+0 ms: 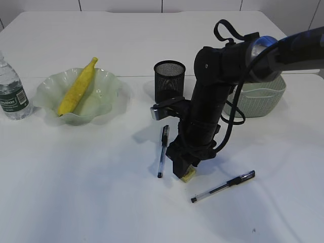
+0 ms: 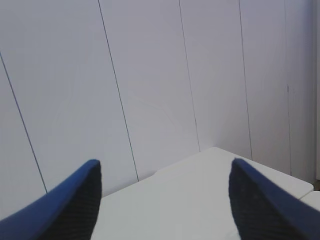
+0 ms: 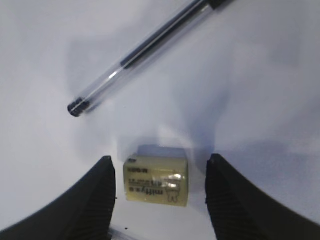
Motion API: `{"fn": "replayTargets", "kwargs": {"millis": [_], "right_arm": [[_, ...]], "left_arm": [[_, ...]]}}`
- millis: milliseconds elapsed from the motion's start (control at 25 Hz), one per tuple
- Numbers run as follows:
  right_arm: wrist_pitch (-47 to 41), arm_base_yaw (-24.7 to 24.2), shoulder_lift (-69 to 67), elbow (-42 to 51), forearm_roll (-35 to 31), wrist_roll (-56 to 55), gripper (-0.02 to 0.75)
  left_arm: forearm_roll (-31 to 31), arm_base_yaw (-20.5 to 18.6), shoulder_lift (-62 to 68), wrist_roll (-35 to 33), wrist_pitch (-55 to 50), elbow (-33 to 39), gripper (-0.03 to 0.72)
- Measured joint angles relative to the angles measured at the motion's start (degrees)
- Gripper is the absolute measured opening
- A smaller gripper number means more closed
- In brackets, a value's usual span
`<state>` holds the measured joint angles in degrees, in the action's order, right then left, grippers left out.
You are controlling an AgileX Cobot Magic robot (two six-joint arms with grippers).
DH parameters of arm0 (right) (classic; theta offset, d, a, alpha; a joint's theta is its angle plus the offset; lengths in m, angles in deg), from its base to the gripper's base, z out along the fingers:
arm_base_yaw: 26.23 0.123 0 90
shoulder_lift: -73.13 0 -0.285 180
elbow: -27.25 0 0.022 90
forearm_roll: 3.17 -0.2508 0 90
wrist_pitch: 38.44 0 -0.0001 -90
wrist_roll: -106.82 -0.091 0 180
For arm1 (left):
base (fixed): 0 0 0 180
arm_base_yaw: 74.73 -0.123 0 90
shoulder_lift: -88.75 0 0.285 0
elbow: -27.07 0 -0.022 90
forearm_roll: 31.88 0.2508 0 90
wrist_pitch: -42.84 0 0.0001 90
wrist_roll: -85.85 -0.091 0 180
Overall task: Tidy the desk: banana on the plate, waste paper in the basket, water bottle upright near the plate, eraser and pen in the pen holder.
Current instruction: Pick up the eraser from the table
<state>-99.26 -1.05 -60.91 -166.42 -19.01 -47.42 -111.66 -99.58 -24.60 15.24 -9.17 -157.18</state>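
Right tool (image 3: 159, 190) down at the bench (image 1: 76, 192), jaws apart with the yellow eraser (image 3: 157, 180) lying between them, gaps on both sides, nothing gripped. Left tool (image 2: 162, 200) spread wide, empty, facing a wall. One pen (image 1: 162, 151) just left of the eraser, second pen (image 1: 223, 186) near right. Banana (image 1: 77, 88) on the plate (image 1: 109, 96), far left; water bottle (image 1: 11, 91) upright beside it. Mesh pen holder (image 1: 169, 80) far centre, basket (image 1: 260, 98) to its right.
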Motion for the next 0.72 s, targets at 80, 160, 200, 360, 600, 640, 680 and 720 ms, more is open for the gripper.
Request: {"fn": "replayTargets", "kwargs": {"millis": [80, 160, 200, 360, 600, 640, 680, 720], "right_arm": [[0.0, 0.0, 0.1, 0.0, 0.0, -0.1, 0.430], [0.0, 0.0, 0.1, 0.0, 0.0, -0.2, 0.430], [0.0, 0.0, 0.1, 0.0, 0.0, -0.2, 0.430], [0.0, 0.0, 0.1, 0.0, -0.1, -0.5, 0.430], [0.0, 0.0, 0.1, 0.0, -0.1, -0.9, 0.430], [0.0, 0.0, 0.1, 0.0, -0.1, -0.9, 0.430], [0.0, 0.0, 0.1, 0.0, -0.1, -1.1, 0.430], [0.0, 0.0, 0.1, 0.0, -0.1, -1.1, 0.430]], "left_arm": [[0.0, 0.0, 0.0, 0.0, 0.0, 0.0, 0.559], [0.0, 0.0, 0.0, 0.0, 0.0, 0.0, 0.559], [0.1, 0.0, -0.1, 0.0, 0.0, 0.0, 0.559], [0.1, 0.0, -0.6, 0.0, 0.0, 0.0, 0.559], [0.1, 0.0, -0.7, 0.0, 0.0, 0.0, 0.558], [0.1, 0.0, -0.7, 0.0, 0.0, 0.0, 0.558], [0.1, 0.0, -0.7, 0.0, 0.0, 0.0, 0.558], [0.1, 0.0, -0.7, 0.0, 0.0, 0.0, 0.558]]}}
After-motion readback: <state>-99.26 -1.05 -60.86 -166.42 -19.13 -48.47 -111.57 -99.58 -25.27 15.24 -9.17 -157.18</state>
